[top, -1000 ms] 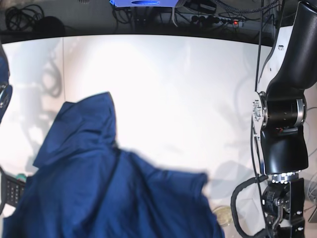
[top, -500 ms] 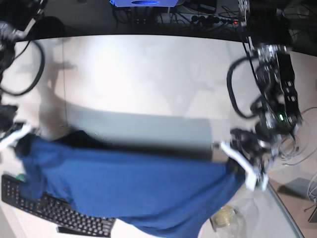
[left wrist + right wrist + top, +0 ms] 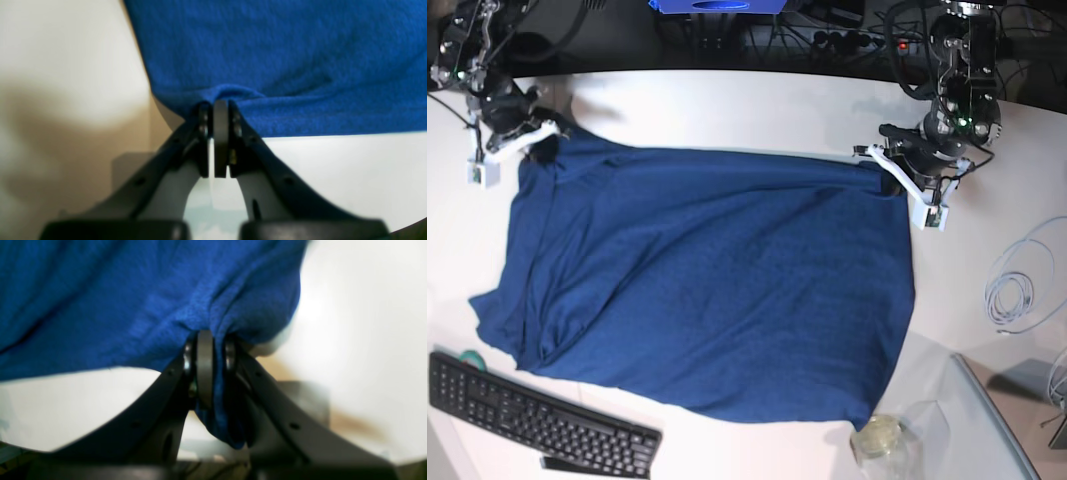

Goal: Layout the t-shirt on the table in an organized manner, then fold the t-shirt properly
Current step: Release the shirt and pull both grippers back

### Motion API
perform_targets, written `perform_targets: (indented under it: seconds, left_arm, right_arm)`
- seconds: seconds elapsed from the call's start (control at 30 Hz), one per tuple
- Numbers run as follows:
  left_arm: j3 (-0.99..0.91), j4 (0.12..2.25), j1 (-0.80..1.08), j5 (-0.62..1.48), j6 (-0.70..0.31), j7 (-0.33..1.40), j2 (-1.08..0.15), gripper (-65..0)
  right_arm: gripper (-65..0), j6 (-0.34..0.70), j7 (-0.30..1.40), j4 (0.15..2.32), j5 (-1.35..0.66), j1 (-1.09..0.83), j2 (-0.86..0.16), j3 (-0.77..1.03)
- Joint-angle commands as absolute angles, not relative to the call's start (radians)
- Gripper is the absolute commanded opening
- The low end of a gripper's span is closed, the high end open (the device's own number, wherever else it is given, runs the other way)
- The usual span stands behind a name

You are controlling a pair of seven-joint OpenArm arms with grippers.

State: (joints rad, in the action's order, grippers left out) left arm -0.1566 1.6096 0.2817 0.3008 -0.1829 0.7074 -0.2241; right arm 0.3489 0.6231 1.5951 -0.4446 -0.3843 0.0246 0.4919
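The dark blue t-shirt [image 3: 707, 280] lies spread wide over the white table [image 3: 727, 105], its far edge stretched between both grippers. My left gripper [image 3: 885, 166], on the right of the base view, is shut on the far right corner. In the left wrist view the t-shirt [image 3: 283, 60] hem is pinched at the left gripper [image 3: 218, 108]. My right gripper [image 3: 535, 140] is shut on the far left corner. The right wrist view shows t-shirt [image 3: 116, 306] cloth bunched and hanging through the right gripper [image 3: 208, 343]. The near hem is wrinkled at the front left.
A black keyboard [image 3: 537, 420] lies at the front left, just below the shirt's near hem. A small clear jar [image 3: 879, 437] stands at the front right beside a grey stand [image 3: 1007, 420]. A coiled white cable [image 3: 1017, 290] lies to the right. Dark cables run behind the table.
Both arms have carried the shirt away from the camera to the table's far side. The shirt hung bunched near the front; now it lies spread flat.
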Motion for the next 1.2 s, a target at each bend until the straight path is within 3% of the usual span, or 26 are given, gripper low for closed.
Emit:
perform_targets:
  seconds: [0.0, 0.3, 0.37, 0.47, 0.57, 0.6, 0.77, 0.83, 1.03, 1.1, 1.17]
  left_arm:
    - [-0.162, 1.613, 0.286, 0.309, -0.185, 0.687, -0.236, -65.0]
    - [-0.156, 1.534, 0.297, 0.309, -0.183, 0.661, -0.251, -65.0]
    - [-0.157, 1.534, 0.298, 0.309, -0.183, 0.665, -0.251, -65.0]
    - [-0.162, 1.555, 0.312, 0.309, -0.182, 0.665, -0.252, -65.0]
    - [-0.163, 1.589, 0.34, 0.311, -0.18, 0.667, -0.28, -65.0]
    - [-0.163, 1.6, 0.348, 0.311, -0.18, 0.667, -0.288, -60.1]
    - [-0.182, 1.719, 0.415, 0.311, -0.18, 0.667, -0.331, -12.5]
    - [-0.255, 1.782, 0.447, 0.311, -0.18, 0.667, -0.328, -1.0]
    - [-0.377, 1.857, 0.426, 0.318, -0.183, 0.667, -0.283, -1.8]
    - [-0.314, 1.816, 0.367, 0.309, -0.183, 0.667, -0.262, -9.1]
    - [-0.249, 1.744, 0.311, 0.309, -0.182, 0.662, -0.24, -26.8]
  right_arm:
    - [-65.0, 0.354, 0.608, 1.612, -0.455, -0.398, 0.018, 0.495]
    - [-63.9, 0.346, 0.608, 1.555, -0.453, -0.432, 0.025, 0.503]
    - [-59.0, 0.346, 0.608, 1.547, -0.453, -0.432, 0.025, 0.503]
    - [-45.5, 0.346, 0.607, 1.557, -0.456, -0.438, 0.031, 0.503]
    - [-41.0, 0.352, 0.607, 1.6, -0.456, -0.446, 0.056, 0.57]
    - [-40.8, 0.352, 0.607, 1.62, -0.456, -0.447, 0.068, 0.595]
    - [-40.7, 0.354, 0.613, 1.751, -0.455, -0.452, 0.082, 0.65]
    - [-40.7, 0.354, 0.613, 1.791, -0.455, -0.45, 0.082, 0.648]
    - [-41.3, 0.354, 0.613, 1.822, -0.452, -0.383, 0.074, 0.647]
    - [-42.3, 0.354, 0.613, 1.778, -0.45, -0.34, 0.067, 0.618]
    - [-50.4, 0.354, 0.613, 1.707, -0.449, -0.291, 0.03, 0.564]
